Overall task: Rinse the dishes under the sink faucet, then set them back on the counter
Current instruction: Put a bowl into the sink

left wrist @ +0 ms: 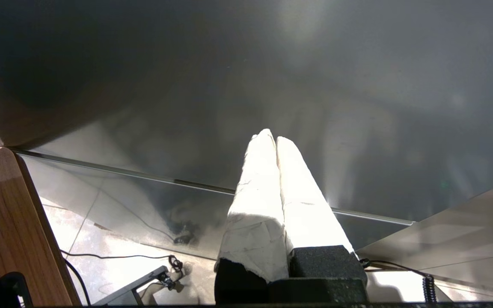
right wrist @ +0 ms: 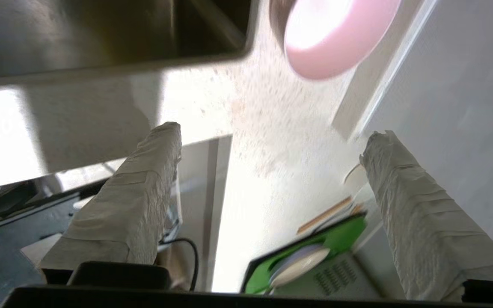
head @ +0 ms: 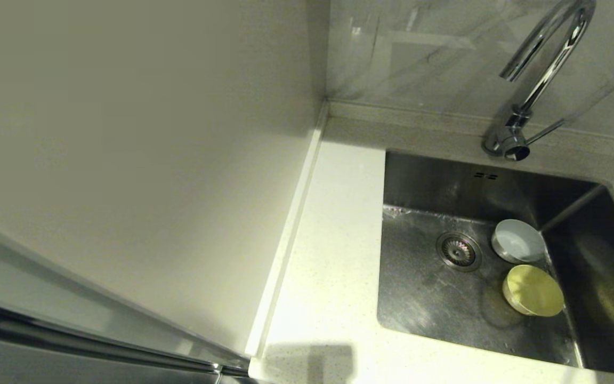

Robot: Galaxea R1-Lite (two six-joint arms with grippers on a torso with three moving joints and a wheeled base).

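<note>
In the head view a pale blue-grey bowl (head: 517, 241) and a yellow-green bowl (head: 532, 290) sit in the steel sink (head: 429, 298), right of the drain strainer (head: 458, 250). The chrome faucet (head: 539, 74) arches over the back rim. Neither arm shows in that view. The pale pink bowl (right wrist: 336, 36) stands on the speckled counter (right wrist: 268, 124) in the right wrist view, beyond my right gripper (right wrist: 270, 139), which is open and empty. My left gripper (left wrist: 274, 137) is shut on nothing, facing a dark glossy panel.
A wide strip of counter (head: 333, 256) lies left of the sink, bounded by a pale wall panel (head: 136, 149). In the right wrist view the sink corner (right wrist: 212, 30) sits beside the pink bowl, and a green-and-grey object (right wrist: 315, 256) lies low down.
</note>
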